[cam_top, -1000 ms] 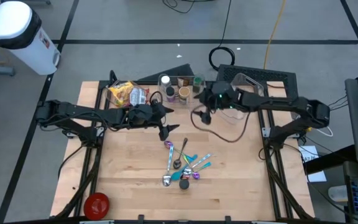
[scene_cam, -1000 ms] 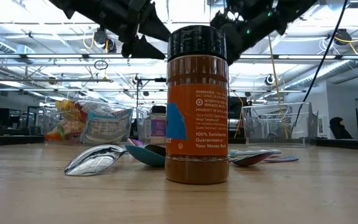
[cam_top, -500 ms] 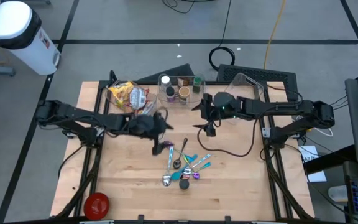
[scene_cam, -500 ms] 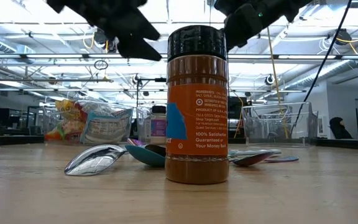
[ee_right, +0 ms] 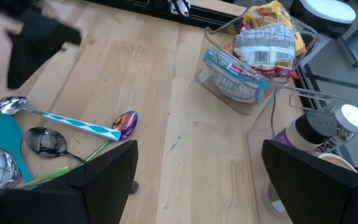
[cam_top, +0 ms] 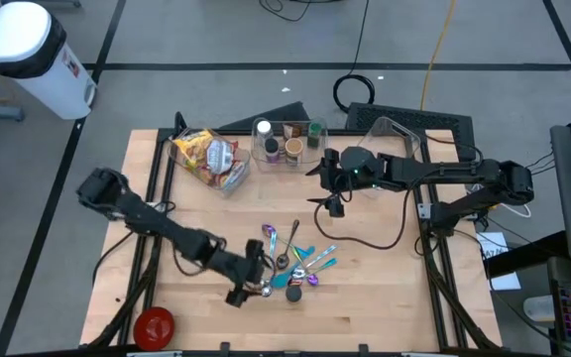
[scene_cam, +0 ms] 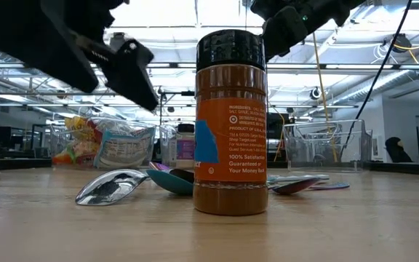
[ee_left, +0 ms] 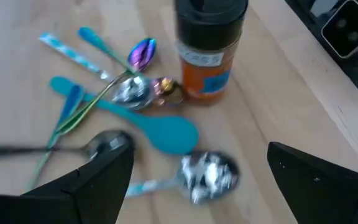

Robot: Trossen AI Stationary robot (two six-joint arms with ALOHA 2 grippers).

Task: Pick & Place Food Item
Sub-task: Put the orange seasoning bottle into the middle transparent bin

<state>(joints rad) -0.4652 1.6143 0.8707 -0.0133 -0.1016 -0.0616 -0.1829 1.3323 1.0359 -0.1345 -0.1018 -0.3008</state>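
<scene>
Orange spice jar reads "100% Satisfaction Guaranteed", legible only from the low view; left tool and right tool both released.

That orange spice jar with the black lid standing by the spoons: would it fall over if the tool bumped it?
Probably, if struck high: the spice jar stands upright, taller than wide. It looks rigid, so the open left tool could likely squeeze it without denting. Tipped, its round body would likely roll toward the spoons.
</scene>
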